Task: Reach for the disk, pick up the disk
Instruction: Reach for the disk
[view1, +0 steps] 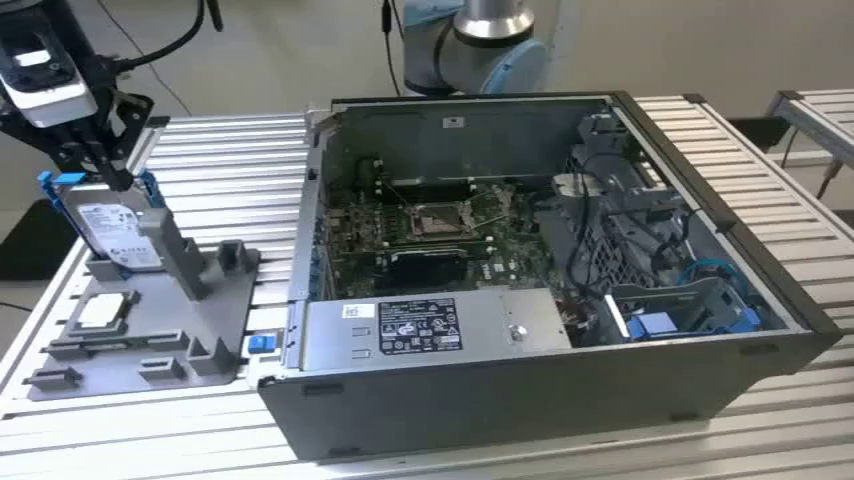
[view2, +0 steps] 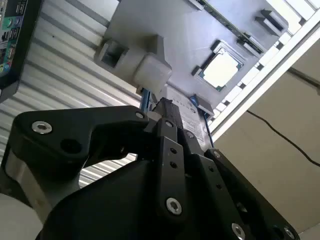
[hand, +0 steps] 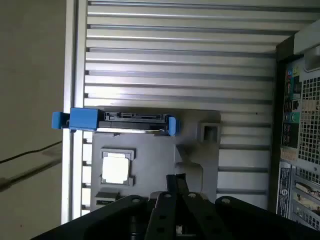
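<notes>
Gripper (view1: 118, 178) poised over the grey fixture tray (view1: 200, 315). Fingers (hand: 172, 182) are drawn close together with no gap visible between them, nothing held. Disk (view1: 114, 232) stands upright on edge in the tray's slot, blue carrier around it, top edge just under the fingertips. Tips probably not touching that edge, though the exterior view is too crowded there to be sure. Small square chip (view1: 104, 312) lies flat in the tray, well apart from the fingers. Open computer case (view1: 534, 390) stands farther off.
</notes>
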